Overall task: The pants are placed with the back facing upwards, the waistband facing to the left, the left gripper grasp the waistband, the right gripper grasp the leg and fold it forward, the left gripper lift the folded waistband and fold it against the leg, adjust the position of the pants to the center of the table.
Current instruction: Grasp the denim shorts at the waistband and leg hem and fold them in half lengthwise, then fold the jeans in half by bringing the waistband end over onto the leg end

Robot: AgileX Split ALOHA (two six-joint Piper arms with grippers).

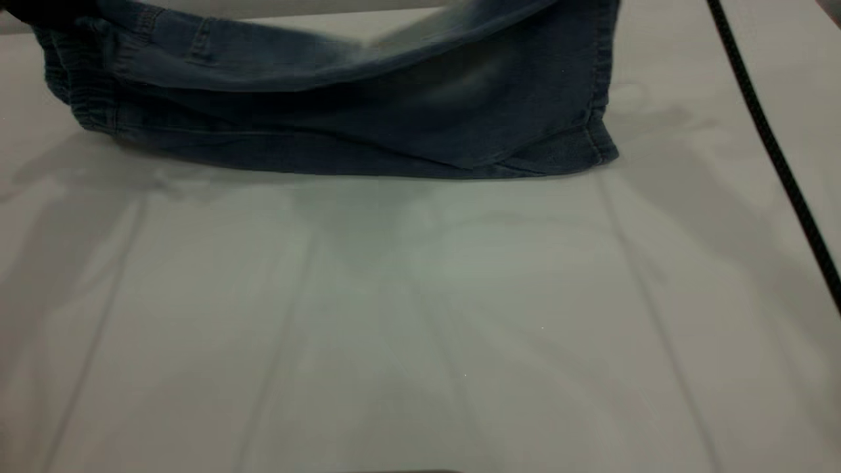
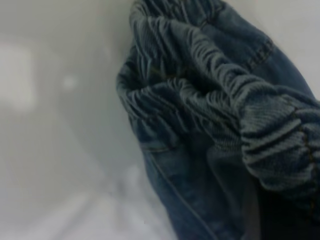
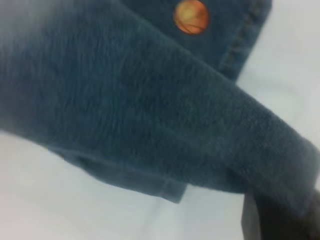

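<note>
The pants (image 1: 394, 125) lie along the far side of the table (image 1: 420, 315), waistband (image 1: 79, 92) to the left. One leg (image 1: 427, 39) with a pale faded patch is raised off the lower layer and runs up out of the exterior view. My left gripper (image 1: 46, 10) shows as a black shape at the top left corner, at the lifted waistband. In the left wrist view the gathered elastic waistband (image 2: 200, 95) takes up the right part of the picture, with a dark finger at the bottom right. My right gripper (image 3: 280, 217) has the denim leg (image 3: 150, 110) draped over a dark finger; an orange basketball print (image 3: 190, 16) lies beyond.
A braided black cable (image 1: 775, 151) runs diagonally down the right side above the table. The white tabletop stretches wide in front of the pants toward the near edge.
</note>
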